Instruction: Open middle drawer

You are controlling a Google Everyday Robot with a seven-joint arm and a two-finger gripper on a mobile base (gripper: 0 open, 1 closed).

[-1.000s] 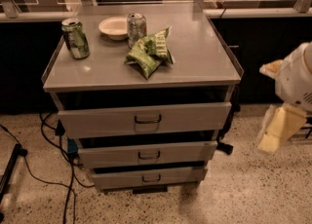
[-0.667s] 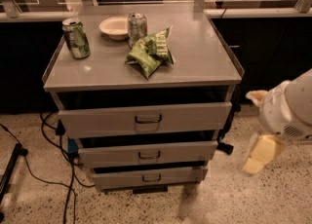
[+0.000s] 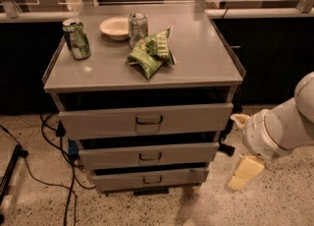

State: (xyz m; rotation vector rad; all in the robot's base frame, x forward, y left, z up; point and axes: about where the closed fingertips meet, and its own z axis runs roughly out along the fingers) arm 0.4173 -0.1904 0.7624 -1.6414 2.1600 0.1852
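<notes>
Camera view: middle drawer left of pincer, apart

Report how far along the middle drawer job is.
Done: nothing visible; the middle drawer looks shut. In hand: the tool hangs low to the right of the cabinet, apart from the drawer's handle. Left: reach the handle, grasp it, pull the drawer out.
</notes>
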